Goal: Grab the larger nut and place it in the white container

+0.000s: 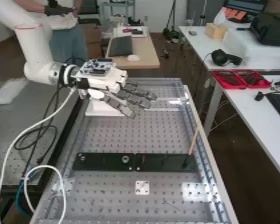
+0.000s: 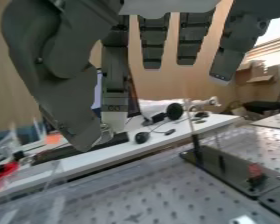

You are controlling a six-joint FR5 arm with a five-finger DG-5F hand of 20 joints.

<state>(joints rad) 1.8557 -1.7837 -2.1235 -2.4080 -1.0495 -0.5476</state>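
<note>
With the larger nut (image 2: 107,134) pinched in the hand (image 1: 113,80), thumb against finger, we needed to centre it low over the white container (image 1: 103,109) by the bench (image 1: 117,132)'s left edge before releasing.

In the high view, the arm (image 1: 37,50) is running out past the upper left edge, and the hand (image 1: 113,80) is hiding part of the white container (image 1: 101,111). The smaller nut (image 1: 82,158) is looking too small for its shape to be told. The bench (image 1: 111,135) is passing beyond the bottom edge. In the wrist view, the top edge is cutting off the hand, and the thumb (image 2: 74,112) is partly covering the larger nut (image 2: 107,134). The red piece (image 2: 256,172) is blurring, and the black bar (image 2: 224,170) is leaving the right edge.
</note>
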